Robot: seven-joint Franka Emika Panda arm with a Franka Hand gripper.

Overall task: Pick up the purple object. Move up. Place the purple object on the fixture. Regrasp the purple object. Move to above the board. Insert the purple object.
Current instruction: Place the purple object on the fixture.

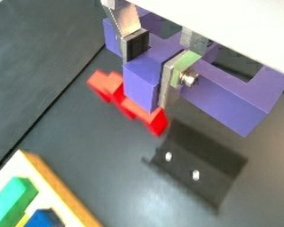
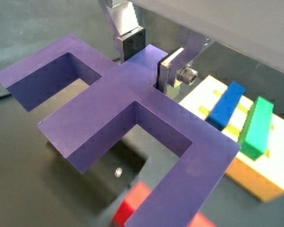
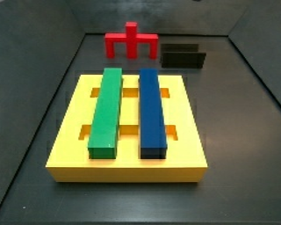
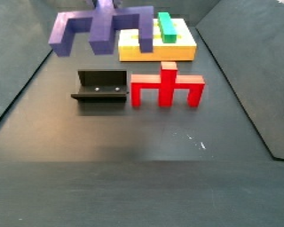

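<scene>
Wrist views first: my gripper (image 1: 156, 60) pinches the purple object (image 1: 227, 93) by its stem, silver fingers (image 2: 172, 71) pressed on both sides, block clear of the floor. Below it lie the fixture (image 1: 198, 161) and the red piece (image 1: 123, 96). Side view now: board (image 3: 73, 132) with green bar (image 3: 104, 110) and blue bar (image 3: 151, 110), fixture empty behind it. Opposite side view: purple object (image 4: 99, 27) hangs high above the fixture (image 4: 100, 87). Pickup and lift look done; placing, regrasping, inserting remain. Floor is dark and matte, with grey walls around it.
</scene>
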